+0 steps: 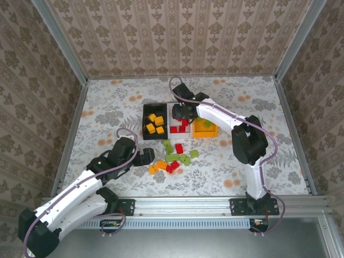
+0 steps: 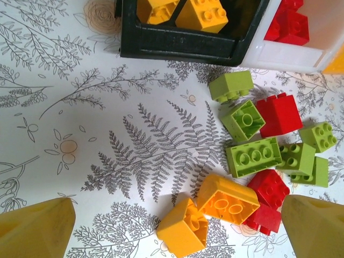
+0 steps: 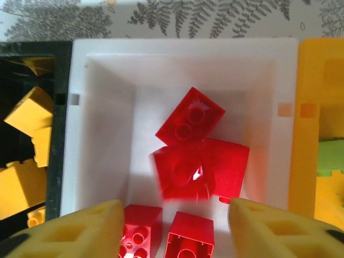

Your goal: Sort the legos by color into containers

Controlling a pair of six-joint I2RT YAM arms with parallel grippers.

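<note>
Legos (image 2: 252, 157) loose, left wrist — reds (image 3: 191, 123) in white bin (image 3: 177, 47)

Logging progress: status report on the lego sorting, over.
Left gripper open above loose red, light-green and orange plastic bricks. Right gripper open over white rectangular plastic bin holding red bricks. Nothing in the way.

Right wrist view: the blurred red lego (image 3: 185, 180) at frame centre has unreadable studs. The black bin (image 3: 56, 161) is cut off by the left edge, the orange-yellow bin (image 3: 309, 80) by the right edge, and the bottom red legos (image 3: 141, 236) by the lower edge.

Top view: the right end effector (image 1: 184, 117) covers part of the white bin (image 1: 171, 122), and its contents are too small to count.
</note>
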